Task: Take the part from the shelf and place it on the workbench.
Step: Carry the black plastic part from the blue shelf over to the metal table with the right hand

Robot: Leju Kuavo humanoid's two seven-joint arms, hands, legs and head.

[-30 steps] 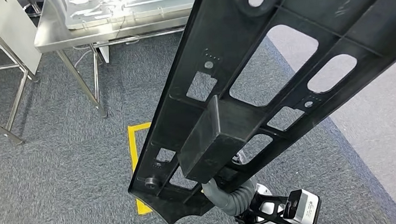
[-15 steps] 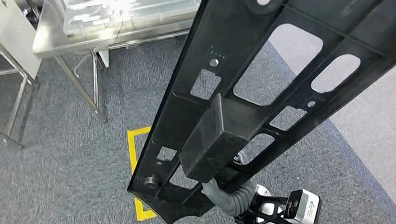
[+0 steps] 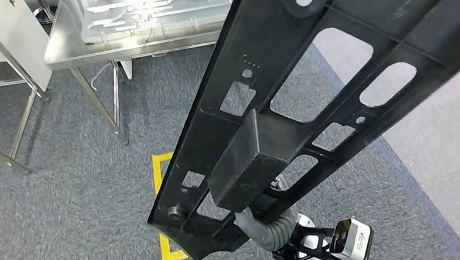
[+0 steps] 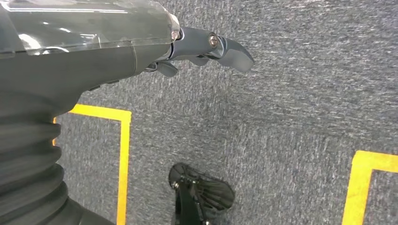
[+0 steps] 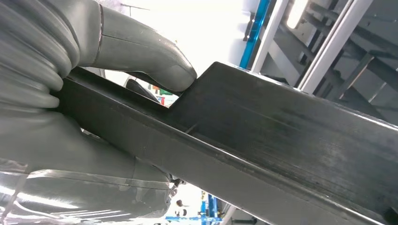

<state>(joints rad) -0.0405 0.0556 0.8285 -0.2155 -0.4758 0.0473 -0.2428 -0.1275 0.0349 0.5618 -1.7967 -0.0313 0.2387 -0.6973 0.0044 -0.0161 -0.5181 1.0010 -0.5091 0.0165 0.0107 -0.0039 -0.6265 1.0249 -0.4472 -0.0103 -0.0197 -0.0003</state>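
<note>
Part (image 3: pixel 310 87), long, black and slotted, runs from 6 o'clock to 2 o'clock, clamped by the right hand (image 5: pixel 94 93). Left hand (image 4: pixel 141 47) hangs over carpet (image 3: pixel 68 208), fingers loosely extended, holding nothing. Workbench (image 3: pixel 75 46) stands at 11 o'clock.

Head view looks down at carpet (image 3: pixel 68 208); wrist views sit close behind each robot hand.

the part (image 3: pixel 310 94), a long black plastic frame with oblong cutouts, ribs and a boxy block near its lower end, is held tilted above grey carpet.
</note>
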